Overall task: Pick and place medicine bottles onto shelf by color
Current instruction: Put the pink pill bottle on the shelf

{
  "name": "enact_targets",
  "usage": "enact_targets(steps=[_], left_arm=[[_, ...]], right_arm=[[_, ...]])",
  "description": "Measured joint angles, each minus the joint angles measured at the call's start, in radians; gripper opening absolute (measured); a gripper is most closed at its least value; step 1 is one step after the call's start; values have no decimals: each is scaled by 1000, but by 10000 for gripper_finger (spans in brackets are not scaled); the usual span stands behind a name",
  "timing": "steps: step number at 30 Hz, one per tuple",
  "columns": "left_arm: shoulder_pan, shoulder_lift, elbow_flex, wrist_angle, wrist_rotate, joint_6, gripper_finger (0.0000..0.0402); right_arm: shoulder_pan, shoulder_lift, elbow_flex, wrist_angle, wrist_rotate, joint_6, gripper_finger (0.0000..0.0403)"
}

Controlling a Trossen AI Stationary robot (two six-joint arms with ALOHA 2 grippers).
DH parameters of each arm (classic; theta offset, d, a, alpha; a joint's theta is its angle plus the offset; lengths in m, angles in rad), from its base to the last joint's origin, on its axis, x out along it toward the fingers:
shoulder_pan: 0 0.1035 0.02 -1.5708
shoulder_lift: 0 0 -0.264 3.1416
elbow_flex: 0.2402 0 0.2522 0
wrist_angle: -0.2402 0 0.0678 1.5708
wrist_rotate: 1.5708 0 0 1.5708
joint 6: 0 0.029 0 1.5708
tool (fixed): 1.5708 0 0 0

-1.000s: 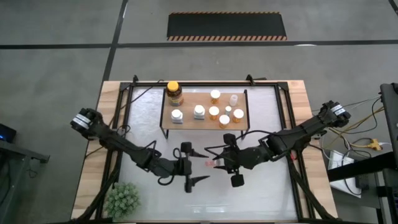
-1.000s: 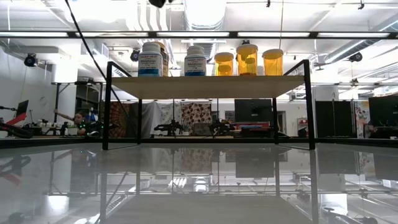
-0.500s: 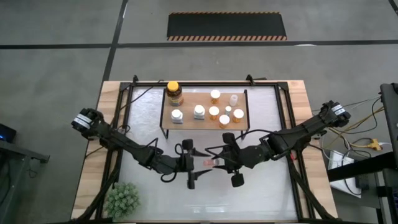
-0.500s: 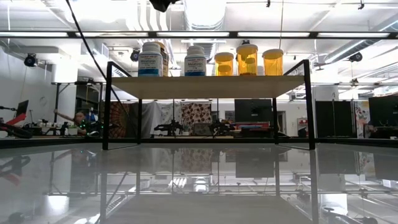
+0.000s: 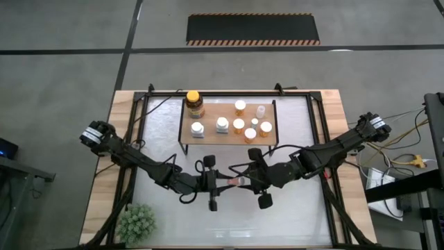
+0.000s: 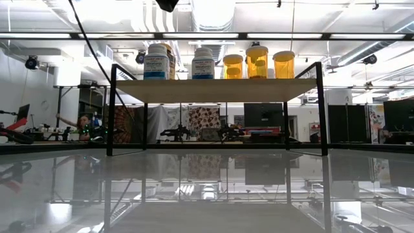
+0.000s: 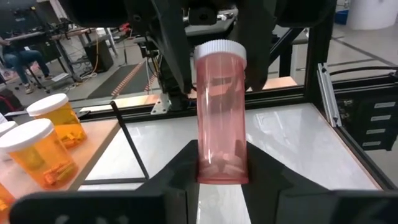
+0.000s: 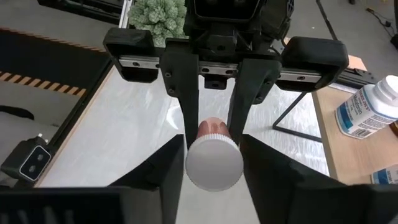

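Left claw [image 5: 219, 183] now clenched on pink bottle [image 7: 221, 118]; right claw [image 5: 244, 182] opens around capped end, mid-table.

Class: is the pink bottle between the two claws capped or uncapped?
Capped. The pink bottle wears a white cap, seen in both wrist views, between the left claw and right claw.

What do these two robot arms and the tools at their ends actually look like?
Both arms are dark, slim and jointed, with a silver-grey ribbed cylinder at each shoulder and black cables looping alongside. The left tool and the right tool each end in two flat black fingers that slide on a silvery rail set in a wide black crossbar.
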Motion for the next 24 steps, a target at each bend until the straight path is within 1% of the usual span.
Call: enact_targets(steps=[7,12,15,18,24], left_arm=[[0,0,-4,21,-29,22,86],[-1,-1,-4,58,-30,51,81],[-1,-1,-4,70,-30,55,79],[-1,-2,-4,69,-30,56,79],[-1,-3,-3,80,-31,56,79]], right_arm=[[0,-3,34,-28,0,-13,209],[0,-7,86,-85,9,-18,231],[0,-7,99,-111,10,-28,230],[0,-7,103,-112,10,-29,219],[0,-7,99,-113,10,-26,181]])
